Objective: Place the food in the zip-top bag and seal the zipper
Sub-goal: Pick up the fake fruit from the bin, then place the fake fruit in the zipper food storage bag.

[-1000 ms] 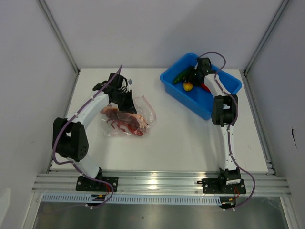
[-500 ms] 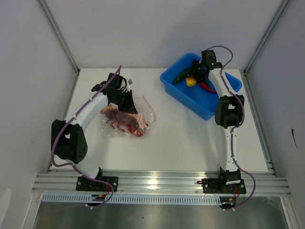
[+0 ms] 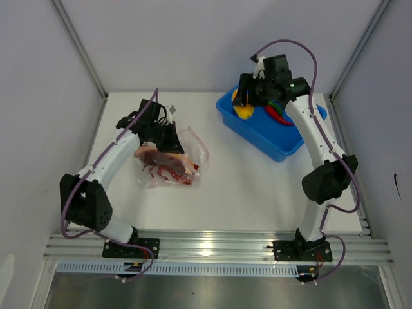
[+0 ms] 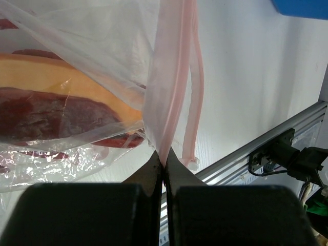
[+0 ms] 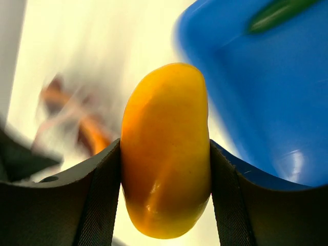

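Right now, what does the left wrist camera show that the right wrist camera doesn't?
Only left wrist: the left gripper pinching the pink zipper of the clear zip-top bag, red and yellow food inside. Only right wrist: the right gripper clamping a yellow-orange fruit, plus a green chili pepper. Both: the blue bin and white table; the right view's blurred reddish patch may be the bag.

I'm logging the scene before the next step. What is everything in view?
zip-top bag: one, clear, on the table's left
zipper: one, pale pink, bag's edge
bagged food: count unclear, red-brown and orange, inside the bag
toy mango: one, yellow-orange, held over the bin's left rim
red chili: one, in the bin
green chili: one, blurred, in the bin
blue bin: one, far right
table: one, white
left pincer: shut on zipper
right pincer: shut on toy mango
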`<state>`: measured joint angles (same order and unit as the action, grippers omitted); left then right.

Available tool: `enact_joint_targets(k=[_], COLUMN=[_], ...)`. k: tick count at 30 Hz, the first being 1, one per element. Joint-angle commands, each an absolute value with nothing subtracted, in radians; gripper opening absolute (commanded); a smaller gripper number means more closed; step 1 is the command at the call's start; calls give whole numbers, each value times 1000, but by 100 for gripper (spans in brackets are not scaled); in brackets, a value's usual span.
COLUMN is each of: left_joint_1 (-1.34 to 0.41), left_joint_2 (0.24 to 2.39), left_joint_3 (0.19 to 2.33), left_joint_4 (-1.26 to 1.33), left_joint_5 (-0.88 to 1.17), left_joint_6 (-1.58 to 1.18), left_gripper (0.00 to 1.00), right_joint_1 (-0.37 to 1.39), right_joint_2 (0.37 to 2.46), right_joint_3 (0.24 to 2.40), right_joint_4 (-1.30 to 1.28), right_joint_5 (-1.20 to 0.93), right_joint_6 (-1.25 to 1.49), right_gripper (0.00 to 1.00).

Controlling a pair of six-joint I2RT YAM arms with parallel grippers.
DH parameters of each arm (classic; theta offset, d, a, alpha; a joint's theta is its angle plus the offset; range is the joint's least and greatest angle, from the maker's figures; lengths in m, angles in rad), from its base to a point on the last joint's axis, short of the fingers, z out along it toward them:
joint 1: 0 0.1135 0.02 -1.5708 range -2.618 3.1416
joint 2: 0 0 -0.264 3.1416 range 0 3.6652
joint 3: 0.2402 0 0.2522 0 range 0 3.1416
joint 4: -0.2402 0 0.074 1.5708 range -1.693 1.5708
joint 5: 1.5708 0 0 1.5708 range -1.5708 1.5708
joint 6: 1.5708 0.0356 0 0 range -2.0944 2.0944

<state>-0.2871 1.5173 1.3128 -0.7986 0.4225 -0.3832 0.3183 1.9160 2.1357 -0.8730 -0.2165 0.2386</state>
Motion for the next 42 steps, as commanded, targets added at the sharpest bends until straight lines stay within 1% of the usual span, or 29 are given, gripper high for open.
enact_joint_targets(k=[1,4,8,17,20,25,34,38,39,41,42], left_joint_1=[-279,-279,-279,-290,-291,-302,-331,-334,-334,-334,-334], left_joint_2=[1471,1463,1447,1416,1398,1379,1353,1347,1342,1336,1335], left_joint_3=[1358,1368,1376,1445,1442,1433,1439,1447,1445,1443,1447], left_joint_4=[-814,-831,-842,-891,-894,-888,-874,-867,-865,-859,-859], left_joint_5=[440,439,451,463,474,508,543,546,548,549,549], left_joint_6=[-370,-374,-380,-379,-383,-397,-413,-419,-422,-426,-433], left_gripper=[1,1,0,1,0,1,1,1,1,0,1], right_joint_1=[376,432,491,618,646,675,698,703,703,704,706], right_joint_2=[1829,1787,1789,1907,1934,2011,2109,2131,2135,2155,2161], right_joint_3=[2037,1991,1951,2005,2026,2109,2187,2191,2195,2210,2224], right_joint_4=[-966,-1002,-1017,-1048,-1049,-1069,-1028,-979,-970,-968,-972], right_joint_5=[-371,-449,-521,-629,-637,-585,-540,-535,-535,-540,-537], right_joint_6=[138,115,104,101,109,126,192,229,233,242,242], right_gripper=[13,13,13,14,14,14,17,23,30,36,45])
